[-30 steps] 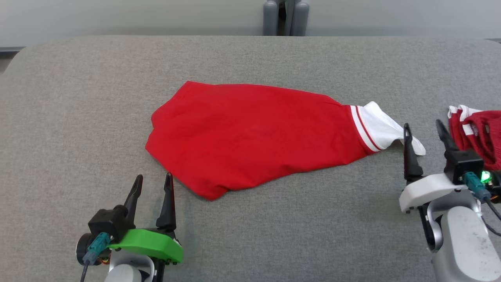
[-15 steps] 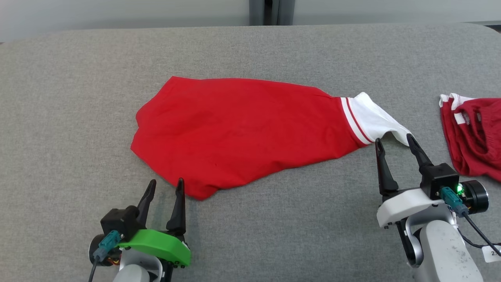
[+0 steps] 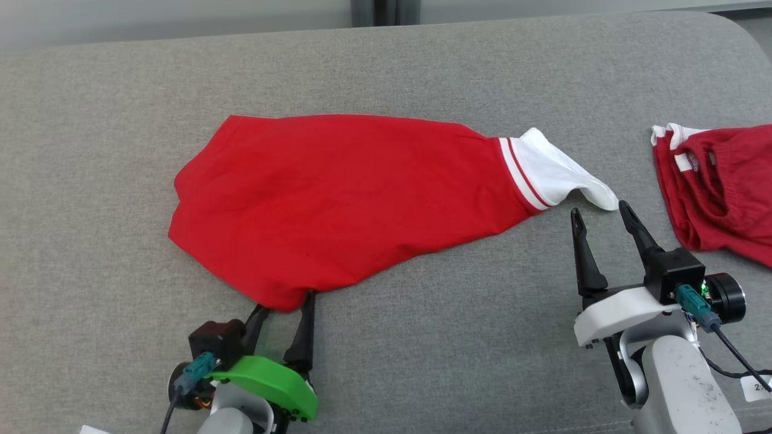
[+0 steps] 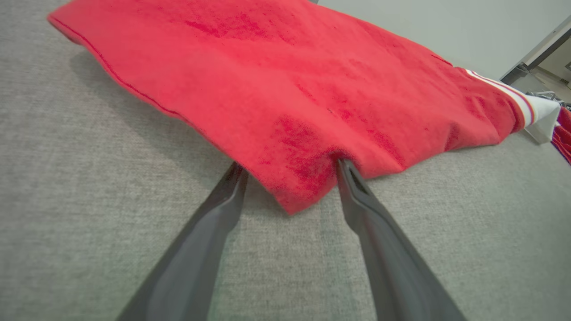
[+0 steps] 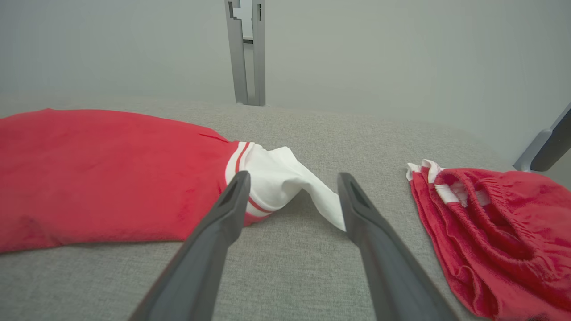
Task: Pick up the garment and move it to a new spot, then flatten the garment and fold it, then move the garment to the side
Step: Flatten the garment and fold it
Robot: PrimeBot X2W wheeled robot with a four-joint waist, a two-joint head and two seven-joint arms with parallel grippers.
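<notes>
A red garment (image 3: 338,199) with a white, red-striped end (image 3: 546,172) lies spread on the grey padded table (image 3: 422,337). My left gripper (image 3: 286,303) is open at its near corner. In the left wrist view the red garment's (image 4: 312,89) corner lies between the fingers of the left gripper (image 4: 291,166). My right gripper (image 3: 600,210) stands open just short of the white tip. In the right wrist view the white end (image 5: 276,178) lies between and just beyond the fingers of the right gripper (image 5: 294,177), which are apart with nothing clamped.
A second, crumpled red garment (image 3: 718,193) with white trim lies at the table's right edge, close to my right arm; the right wrist view has it (image 5: 490,223) too. A grey post (image 3: 374,11) stands behind the table's far edge.
The head camera has turned, shifting the picture left. My left gripper has advanced to straddle the garment's near corner. My right gripper has drawn back to just short of the white tip.
</notes>
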